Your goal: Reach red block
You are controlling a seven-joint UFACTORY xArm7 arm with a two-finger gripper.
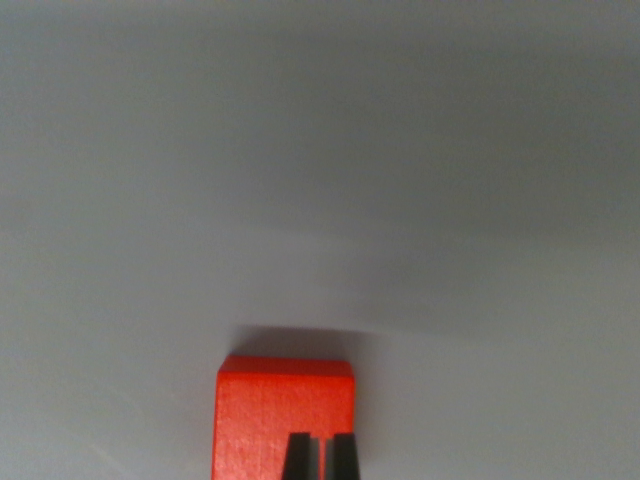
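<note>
One red block [270,410] sits low in the wrist view, a little left of centre, on a plain pale grey bench [320,180]. Its near part runs off the bottom edge, so I cannot see its full length. What shows looks like a squared piece with softened corners at the far end. Its sides run straight up and down the picture, so its long axis seems to point away from the camera, though with the bottom cut off I cannot be sure it is longer that way than across. A thin darker strip along the far end reads as the far side face in shade. A soft shadow lies on the bench just beyond that end.

The claw [321,458] shows as two dark fingertips [297,458] at the bottom edge, over the right part of the block's top face. They stand close together with only a narrow slit between them, and red shows through that slit. They grip nothing that I can see. Whether the tips touch the block or hang just above it I cannot tell.
</note>
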